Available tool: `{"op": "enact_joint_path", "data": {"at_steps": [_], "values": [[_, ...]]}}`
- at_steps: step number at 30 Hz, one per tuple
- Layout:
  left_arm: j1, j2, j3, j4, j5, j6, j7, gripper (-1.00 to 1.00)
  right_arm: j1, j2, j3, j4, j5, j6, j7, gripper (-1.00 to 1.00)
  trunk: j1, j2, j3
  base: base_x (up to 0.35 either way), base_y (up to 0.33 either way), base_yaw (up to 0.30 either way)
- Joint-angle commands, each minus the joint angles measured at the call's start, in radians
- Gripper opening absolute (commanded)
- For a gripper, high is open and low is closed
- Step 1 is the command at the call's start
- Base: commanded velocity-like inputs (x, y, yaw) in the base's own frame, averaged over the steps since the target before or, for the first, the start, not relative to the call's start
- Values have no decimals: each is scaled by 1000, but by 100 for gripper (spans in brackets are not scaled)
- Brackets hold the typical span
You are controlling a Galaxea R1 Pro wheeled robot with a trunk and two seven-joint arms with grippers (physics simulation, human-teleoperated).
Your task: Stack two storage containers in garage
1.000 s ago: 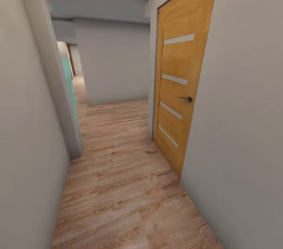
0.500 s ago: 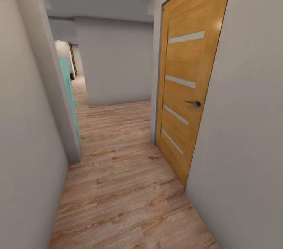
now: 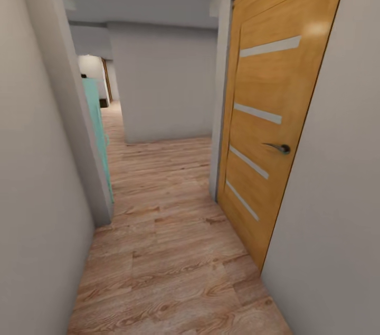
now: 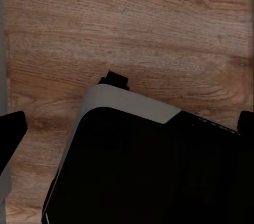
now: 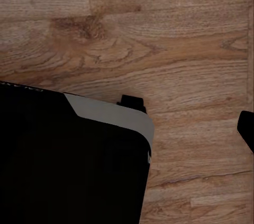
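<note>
The storage containers are out of view, and so are the living room and the garage. I am in a narrow hallway with a light wood plank floor (image 3: 169,250) and bare grey walls. In the left wrist view my left gripper (image 4: 127,128) is open: its dark fingertips (image 4: 10,134) sit far apart at the frame's edges, with nothing between them. It hangs over my black and grey base (image 4: 137,166). In the right wrist view my right gripper (image 5: 127,128) looks open too, with one fingertip (image 5: 246,128) at the edge and nothing held.
A shut orange wooden door (image 3: 269,129) with a dark handle (image 3: 279,148) lines the right wall. A grey wall corner (image 3: 79,129) and a teal panel (image 3: 97,134) stand at the left. A grey wall (image 3: 166,86) closes the hallway ahead, and a passage (image 3: 108,97) runs on at its left.
The camera has moved forward along the hallway. The orange door now looks larger and sits further right in the picture.
</note>
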Motion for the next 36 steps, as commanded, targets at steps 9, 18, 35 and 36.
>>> {"op": "enact_joint_path", "data": {"at_steps": [9, 18, 35, 36], "values": [[-1, 0, -2, 0, 5, -2, 3, 100, -1, 1, 9, 3, -7, -3, -1, 100, 1, -1, -1, 322, 0, 2], [-1, 0, -2, 0, 4, -2, 3, 100, -1, 1, 9, 3, -9, -4, -3, 100, 1, -1, -1, 322, 0, 16], [-1, 0, -2, 0, 4, -1, 3, 100, -1, 1, 9, 3, -8, 2, -13, 100, 1, -1, -1, 321, 0, 248], [-1, 0, -2, 0, 4, -1, 3, 100, -1, 1, 9, 3, -8, 2, -13, 100, 1, -1, -1, 322, 0, 268]]}}
